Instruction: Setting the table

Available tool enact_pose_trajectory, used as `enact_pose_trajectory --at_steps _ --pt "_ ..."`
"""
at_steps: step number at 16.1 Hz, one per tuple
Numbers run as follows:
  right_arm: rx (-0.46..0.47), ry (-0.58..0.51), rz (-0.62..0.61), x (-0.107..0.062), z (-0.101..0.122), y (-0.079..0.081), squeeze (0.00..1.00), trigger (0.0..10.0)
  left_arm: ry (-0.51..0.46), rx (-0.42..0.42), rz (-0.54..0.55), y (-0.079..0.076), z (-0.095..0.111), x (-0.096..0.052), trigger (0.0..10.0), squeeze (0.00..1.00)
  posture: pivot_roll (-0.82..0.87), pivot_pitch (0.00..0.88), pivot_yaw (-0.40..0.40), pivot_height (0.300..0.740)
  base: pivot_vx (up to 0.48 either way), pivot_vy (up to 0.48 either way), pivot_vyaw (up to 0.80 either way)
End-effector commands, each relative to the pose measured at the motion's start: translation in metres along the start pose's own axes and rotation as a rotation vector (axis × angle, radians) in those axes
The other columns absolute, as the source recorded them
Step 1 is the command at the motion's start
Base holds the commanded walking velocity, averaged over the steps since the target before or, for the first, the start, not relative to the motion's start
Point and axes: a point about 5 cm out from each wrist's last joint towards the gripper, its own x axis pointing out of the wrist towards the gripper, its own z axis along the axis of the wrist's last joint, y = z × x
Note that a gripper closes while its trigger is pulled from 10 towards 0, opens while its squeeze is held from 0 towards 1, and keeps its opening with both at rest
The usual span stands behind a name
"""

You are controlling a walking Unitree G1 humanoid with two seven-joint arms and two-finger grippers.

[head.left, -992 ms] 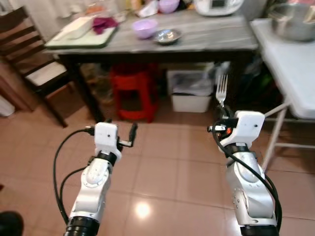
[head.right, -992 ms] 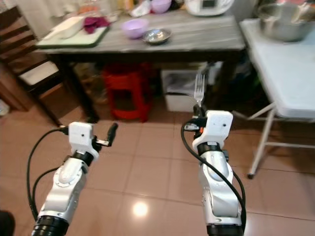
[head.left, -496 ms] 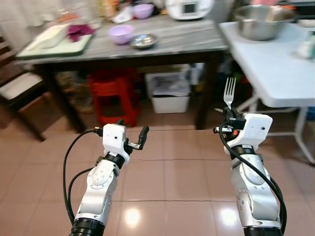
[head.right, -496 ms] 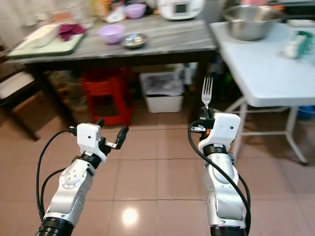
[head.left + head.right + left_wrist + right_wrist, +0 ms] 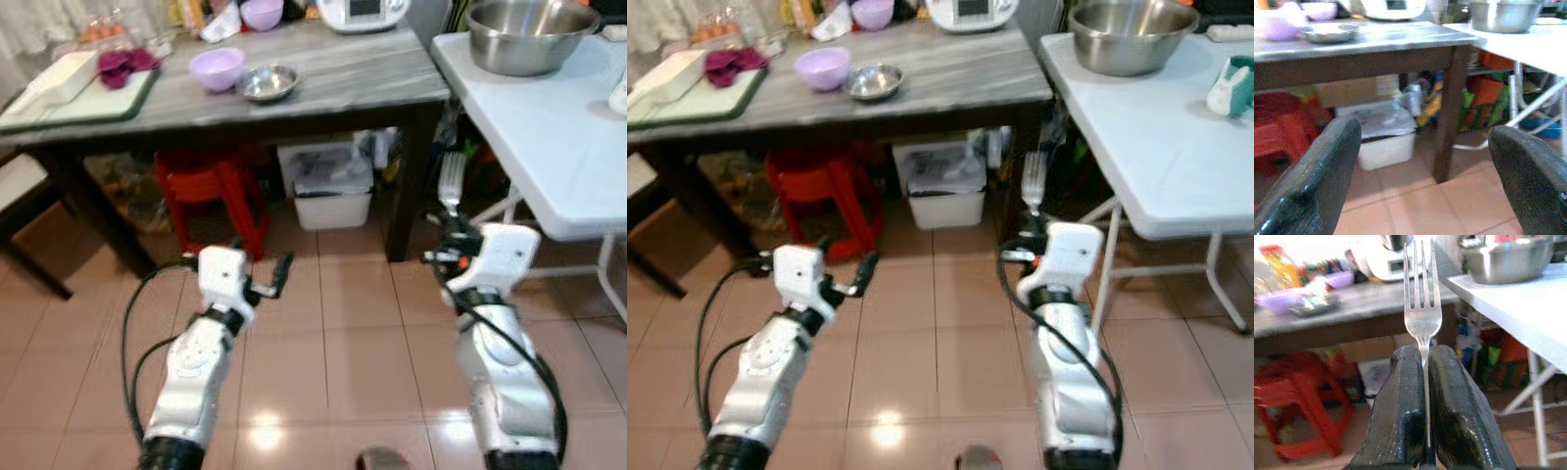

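The right tool point(image 5: 1422, 431) has its two black fingers pressed tight on the handle of a fork point(image 5: 1422, 308), tines straight up, which sits right of centre in the left eye picture. Held upright like that, the fork is carried clear of the robot's own body and ready to lay down, I'd say. The left tool point(image 5: 276, 274), lower left of centre, stands wide apart with nothing in it, probably kept free for the next piece. Both hang over the tiled floor point(image 5: 343, 323), short of either surface. The grey surface point(image 5: 343, 73) across the top holds a purple bowl point(image 5: 217, 69) and a small steel dish point(image 5: 267, 82); the white surface point(image 5: 549, 137) at upper right carries a big steel bowl point(image 5: 532, 34).
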Motion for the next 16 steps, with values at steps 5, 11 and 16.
enact_pose_trajectory --at_steps 5,11,16 --pt "0.02 -0.016 0.019 0.0001 0.0034 0.0086 0.0 10.0 0.002 0.034 0.008 0.0115 0.0026 -0.0065 10.0 0.0 -0.2 0.092 0.093 0.74 0.472 0.0 0.0" --pt "0.023 -0.006 0.02 -0.0008 0.0009 0.0092 0.0 10.0 0.019 0.04 -0.007 0.0105 -0.0009 -0.0111 10.0 0.0 -0.2 0.092 0.093 0.74 0.472 0.0 0.0" --pt "0.021 -0.003 0.018 -0.0004 0.0006 0.0081 0.0 10.0 0.026 0.042 -0.016 0.0102 -0.0022 -0.0118 10.0 0.0 -0.2 0.089 0.091 0.74 0.472 0.0 -0.09"
